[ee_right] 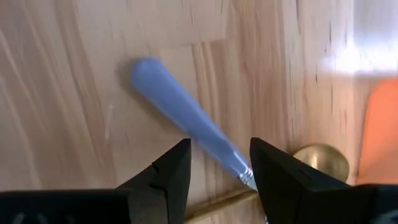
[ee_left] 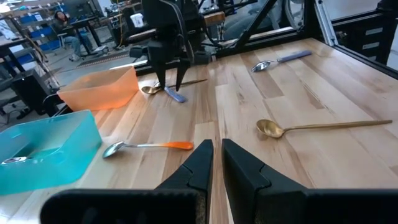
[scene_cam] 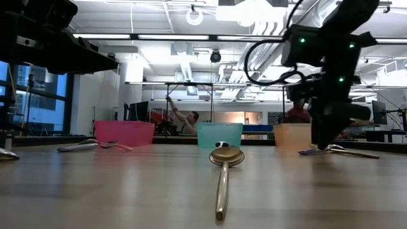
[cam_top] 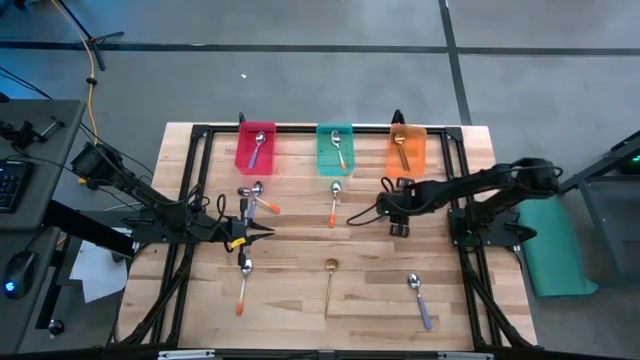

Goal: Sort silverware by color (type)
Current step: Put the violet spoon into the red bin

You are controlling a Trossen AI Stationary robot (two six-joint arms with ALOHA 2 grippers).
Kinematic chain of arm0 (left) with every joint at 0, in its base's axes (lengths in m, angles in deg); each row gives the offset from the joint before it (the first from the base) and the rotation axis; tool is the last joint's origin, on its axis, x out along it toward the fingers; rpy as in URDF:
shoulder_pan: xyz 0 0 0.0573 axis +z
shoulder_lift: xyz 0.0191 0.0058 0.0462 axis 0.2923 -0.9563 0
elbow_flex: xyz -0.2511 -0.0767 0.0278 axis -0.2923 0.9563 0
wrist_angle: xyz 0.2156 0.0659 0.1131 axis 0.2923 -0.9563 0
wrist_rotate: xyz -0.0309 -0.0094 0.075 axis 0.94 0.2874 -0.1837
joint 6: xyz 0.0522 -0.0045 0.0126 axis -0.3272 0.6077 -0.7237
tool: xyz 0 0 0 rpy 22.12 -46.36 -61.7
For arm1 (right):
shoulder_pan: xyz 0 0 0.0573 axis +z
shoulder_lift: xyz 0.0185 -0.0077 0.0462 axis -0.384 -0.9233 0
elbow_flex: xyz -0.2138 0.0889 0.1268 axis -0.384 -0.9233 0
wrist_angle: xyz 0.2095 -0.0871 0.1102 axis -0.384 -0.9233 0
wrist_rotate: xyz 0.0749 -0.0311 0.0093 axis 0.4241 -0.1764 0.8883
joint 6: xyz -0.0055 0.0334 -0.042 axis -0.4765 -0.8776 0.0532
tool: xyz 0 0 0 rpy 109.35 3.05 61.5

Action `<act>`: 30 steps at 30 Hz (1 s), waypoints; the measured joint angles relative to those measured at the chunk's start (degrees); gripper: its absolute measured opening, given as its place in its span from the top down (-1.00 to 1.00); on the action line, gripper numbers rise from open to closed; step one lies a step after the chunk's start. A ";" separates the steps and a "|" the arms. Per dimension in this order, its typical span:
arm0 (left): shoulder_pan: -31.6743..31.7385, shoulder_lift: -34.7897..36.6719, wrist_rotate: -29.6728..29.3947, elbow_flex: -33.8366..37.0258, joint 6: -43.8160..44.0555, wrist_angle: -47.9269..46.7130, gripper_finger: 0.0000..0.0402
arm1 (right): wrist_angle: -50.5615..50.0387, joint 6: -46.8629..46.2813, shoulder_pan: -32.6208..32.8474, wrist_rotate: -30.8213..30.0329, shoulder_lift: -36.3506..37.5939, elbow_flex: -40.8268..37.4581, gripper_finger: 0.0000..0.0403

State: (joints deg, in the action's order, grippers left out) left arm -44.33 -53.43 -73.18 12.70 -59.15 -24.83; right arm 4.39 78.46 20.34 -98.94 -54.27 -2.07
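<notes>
My right gripper (ee_right: pixel 219 146) points down, open, in front of the orange bin (cam_top: pixel 407 150). Its fingers stand on either side of a purple-handled spoon (ee_right: pixel 177 109) that lies flat on the table and crosses a gold spoon (ee_right: pixel 320 158). I see no touch. My left gripper (ee_left: pixel 216 149) is shut with nothing in it and hovers at the table's left middle (cam_top: pixel 262 232). Other silverware lies flat on the wood: an orange-handled spoon (cam_top: pixel 334 203), a gold spoon (cam_top: pixel 330 283), a purple-handled spoon (cam_top: pixel 419 298), another orange-handled spoon (cam_top: pixel 243 282) and a small cluster (cam_top: pixel 255 195).
A red bin (cam_top: pixel 256 148), a teal bin (cam_top: pixel 335 148) and the orange bin stand in a row at the far edge, each with one spoon inside. A black frame (cam_top: pixel 200 130) borders the table. People are in the room beyond.
</notes>
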 joint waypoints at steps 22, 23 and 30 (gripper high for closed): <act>0.00 0.00 0.59 0.00 0.09 -0.36 0.88 | -4.05 5.23 -2.64 2.07 -7.14 6.73 0.26; 0.00 0.00 0.59 0.00 0.09 -0.36 0.88 | -4.70 5.23 -2.64 2.10 -7.29 7.34 0.26; 0.00 0.00 0.66 0.00 0.09 -0.34 0.88 | -8.01 5.25 -2.60 2.47 -7.46 12.44 0.26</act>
State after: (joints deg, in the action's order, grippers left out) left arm -44.33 -53.43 -72.53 12.70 -59.06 -25.17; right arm -3.62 83.71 17.74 -96.47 -61.72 10.37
